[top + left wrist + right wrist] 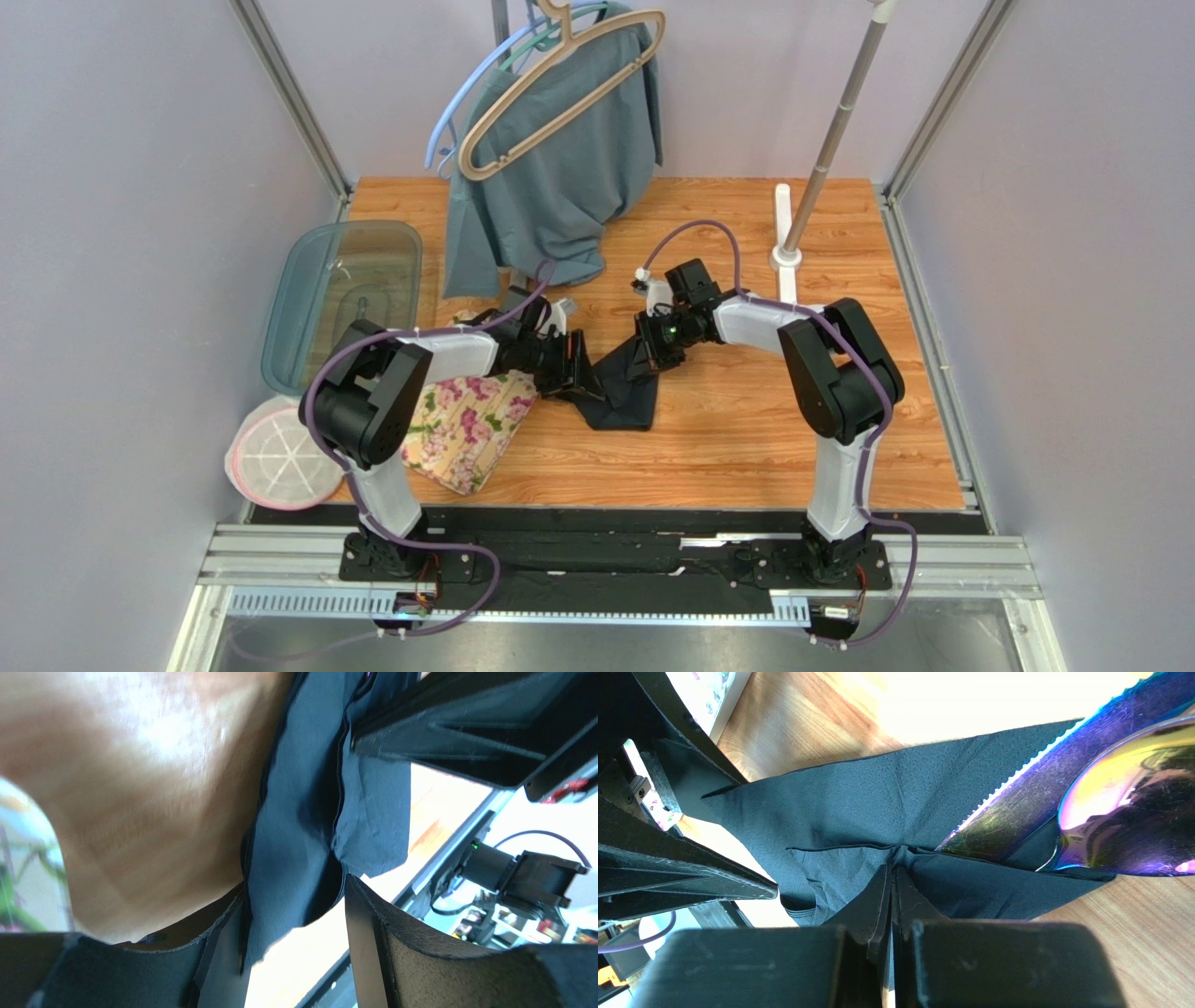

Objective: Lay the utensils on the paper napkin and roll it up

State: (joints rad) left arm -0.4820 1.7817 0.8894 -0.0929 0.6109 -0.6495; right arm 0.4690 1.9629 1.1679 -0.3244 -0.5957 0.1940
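Tabletop (730, 448) of wood between grey walls (140, 210); right tool (891, 875) pinches paper napkin (878, 812), left tool (293, 889) spread.

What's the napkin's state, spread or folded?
Folded, partly. The napkin creases over the knife and spoon, whose ends poke out; the right hand pinches its fold.

Utensils (1018, 805) half under the paper napkin (864, 805) folds, spoon (1130, 812) bowl partly beyond the picture's edge.

Bright even light, blurred, glare-washed wrist views
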